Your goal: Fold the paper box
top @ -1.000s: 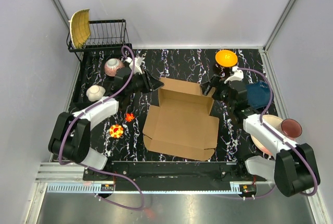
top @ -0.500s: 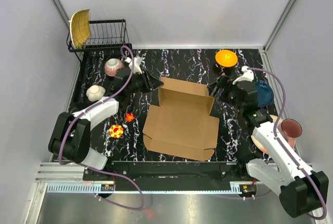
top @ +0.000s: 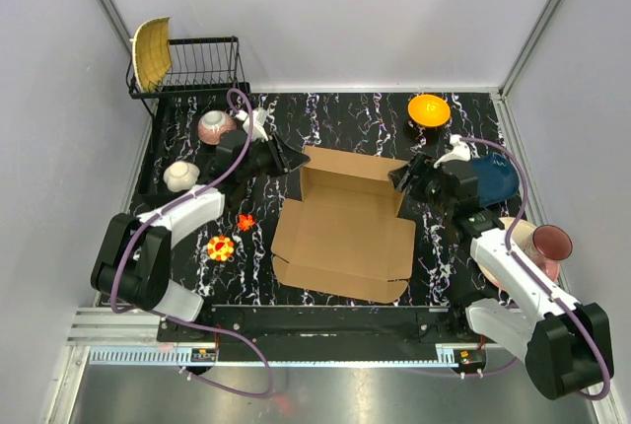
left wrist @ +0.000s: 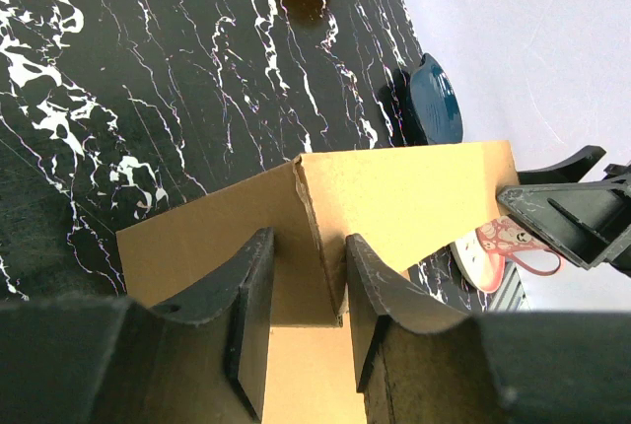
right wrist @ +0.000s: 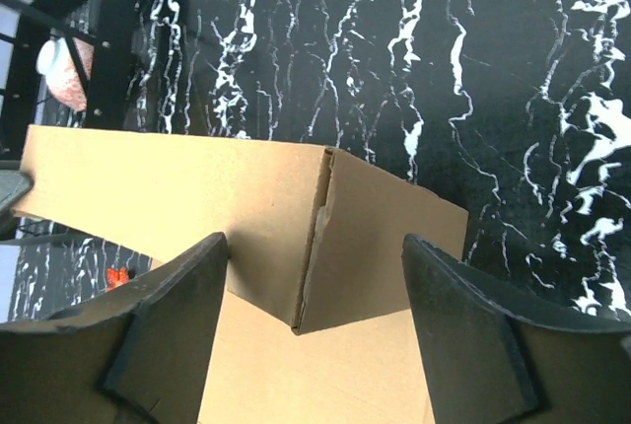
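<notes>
1. The box (top: pixel 343 242) is found near the middle of the table (top: pixel 335 113), between the two arms; its large panels lie flat, the rear wall stands upright, and a short flap is turned in at each rear corner.
2. The left gripper (top: pixel 293 164) is located at the left rear corner of the box; in the left wrist view its fingers (left wrist: pixel 248 291) are seen to straddle the corner crease, one on each side of the turned-in flap; the jaws are parted somewhat wider than the cardboard, and firm contact cannot be confirmed.
3. The right gripper (top: pixel 402 178) is located at the right rear corner; in the right wrist view its fingers (right wrist: pixel 173 330) are spread wide, with the corner between them and a gap on either side; nothing is grasped.
4. An orange bowl (top: pixel 429 108) is noted behind the right gripper; a blue bowl (top: pixel 496 176) is noted just beside the right wrist.
5. A maroon bowl (top: pixel 551 241) is noted near the right edge, beside the right arm.
6. A pink bowl (top: pixel 215 126) and a white item (top: pixel 180 176) are noted left of the left arm; a red item (top: pixel 245 221) and a yellow-red ball (top: pixel 221 247) lie left of the box, apart from it.
7. A wire rack (top: pixel 202 64) is recorded at the far left corner; a yellow dish (top: pixel 151 52) is leaned at its left end.
</notes>
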Controlling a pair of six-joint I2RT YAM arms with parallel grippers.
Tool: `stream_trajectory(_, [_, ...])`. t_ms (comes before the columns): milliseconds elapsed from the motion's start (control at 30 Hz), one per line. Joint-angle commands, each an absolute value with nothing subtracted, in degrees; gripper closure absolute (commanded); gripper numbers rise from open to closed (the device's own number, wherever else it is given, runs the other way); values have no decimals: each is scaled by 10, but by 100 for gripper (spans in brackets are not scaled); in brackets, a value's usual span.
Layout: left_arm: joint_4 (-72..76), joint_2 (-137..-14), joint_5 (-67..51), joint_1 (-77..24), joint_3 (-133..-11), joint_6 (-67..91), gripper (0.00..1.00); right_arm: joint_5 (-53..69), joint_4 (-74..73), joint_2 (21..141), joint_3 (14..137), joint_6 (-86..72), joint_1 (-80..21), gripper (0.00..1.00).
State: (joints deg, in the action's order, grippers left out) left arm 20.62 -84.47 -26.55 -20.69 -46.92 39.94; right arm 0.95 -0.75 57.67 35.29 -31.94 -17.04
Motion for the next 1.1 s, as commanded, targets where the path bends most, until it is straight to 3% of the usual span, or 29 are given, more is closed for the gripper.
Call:
stream_trajectory(0, [177,-845,-264,-210,-440,399,67,29,37,597,313,-312,-156,28])
stream_trajectory(100, [187,-844,-265,-211,-430,408,67,38,77,597,285,-316,-148,39])
stream_trajectory(167, [192,-845,-265,-212,-426,411,67,47,92,599,271,-319,-140,42])
stream_trajectory(233, [192,-843,-265,-214,-425,413,67,53,109,603,265,-322,-136,35])
stream_trajectory(333, [190,-842,-261,-214,-425,413,66,43,113,586,266,-328,-134,14])
stream_trajectory(533, [185,-846,-257,-214,-431,413,65,51,102,576,306,-329,-110,6])
stream_trajectory(867, [190,-854,-258,-214,-440,421,59,205,171,646,325,-361,-64,11])
stream_trajectory(1067, [191,-860,-259,-214,-446,422,58,237,196,680,318,-366,-61,19])
